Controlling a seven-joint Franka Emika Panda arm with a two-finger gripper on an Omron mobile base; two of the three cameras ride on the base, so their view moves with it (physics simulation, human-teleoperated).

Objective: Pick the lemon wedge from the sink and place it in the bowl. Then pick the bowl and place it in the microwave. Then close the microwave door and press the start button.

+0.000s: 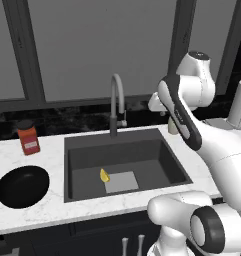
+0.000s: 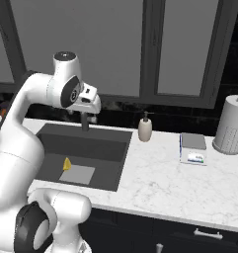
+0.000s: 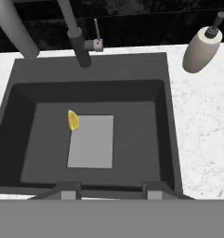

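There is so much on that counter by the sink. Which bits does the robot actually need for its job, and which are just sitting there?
Needed for the job:
lemon wedge, lying in the sink at the corner of the pale mat
black bowl on the counter beside the sink

Just lying about:
orange-red jar
soap dispenser
paper towel roll
small scale
faucet

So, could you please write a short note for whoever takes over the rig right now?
Tool: high over the sink, holding nothing; it is open.
Lemon wedge: on the sink floor, at the left edge of the mat.
Bowl: empty, on the counter left of the sink, in front of the jar.
Done: nothing yet.
Left: lemon into bowl, bowl into microwave, close door, press start.
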